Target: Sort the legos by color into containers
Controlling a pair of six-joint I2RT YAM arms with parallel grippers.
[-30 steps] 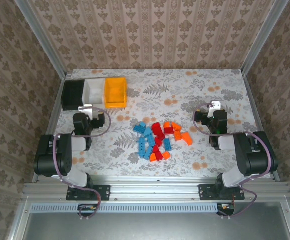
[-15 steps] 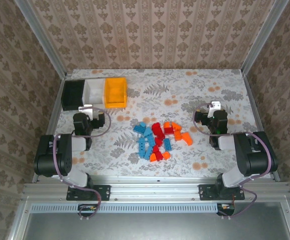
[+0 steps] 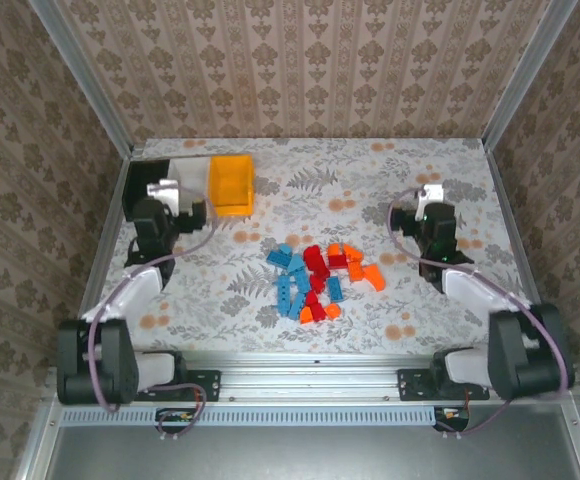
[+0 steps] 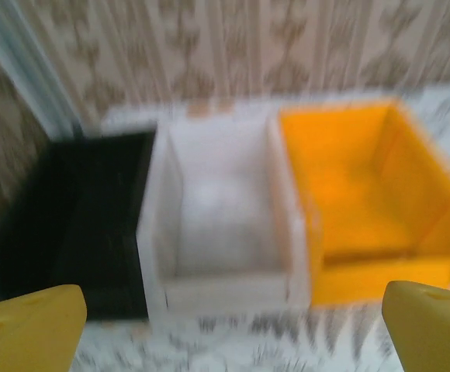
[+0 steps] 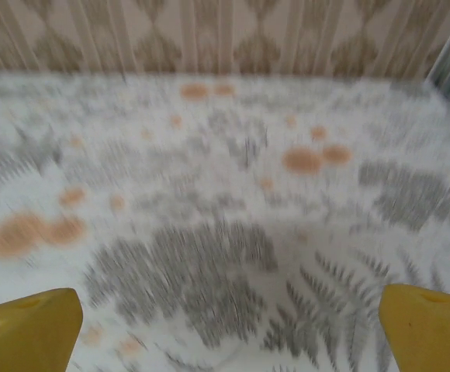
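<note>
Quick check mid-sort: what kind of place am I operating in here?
Probably a small enclosed robot test cell, not a home: wallpaper-patterned panels box in a floral-covered table, and an aluminium rail runs along its near edge.

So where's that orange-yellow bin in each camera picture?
Top external: orange-yellow bin sits upper left, towards the back.
Left wrist: the bin sits right of centre, ahead.
Right wrist: faces floral table cover and wallpaper.
Shared landmark: white bin touching its left side.
</note>
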